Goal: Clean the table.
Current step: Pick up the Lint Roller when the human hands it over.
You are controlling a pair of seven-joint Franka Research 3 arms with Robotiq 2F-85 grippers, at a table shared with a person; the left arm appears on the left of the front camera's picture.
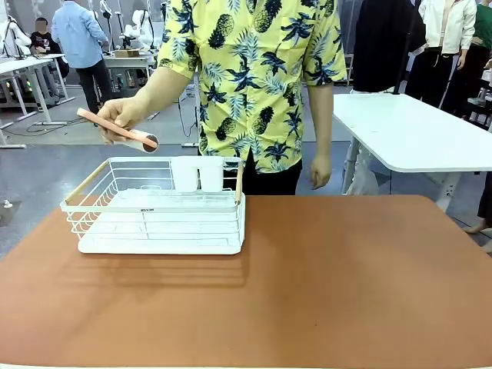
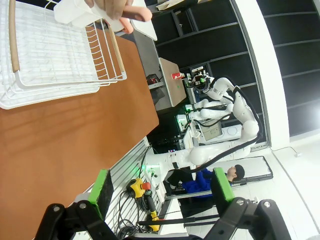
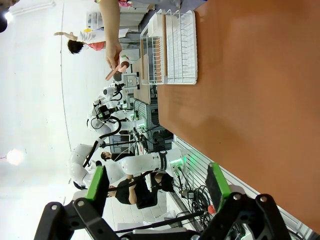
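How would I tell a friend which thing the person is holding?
Find the wide reddish-brown table, then the white wire rack on its left part. Just above the rack's far left corner, the person's hand holds a stick-like tool: salmon-pink handle, white roller head, the only pink thing nearby.

The wire rack [image 1: 157,207] sits on the table [image 1: 346,284] at far left, before the person [image 1: 257,77].

The person [image 1: 231,23] wears a yellow short-sleeved shirt [image 1: 261,92] printed with pineapples and dark blue palm leaves, over dark trousers [image 1: 270,181]. The robot's left hand [image 2: 162,186] and right hand [image 3: 157,182] look alike: black linked fingers with round silvery pivot screws, each faced with a bright green pad.
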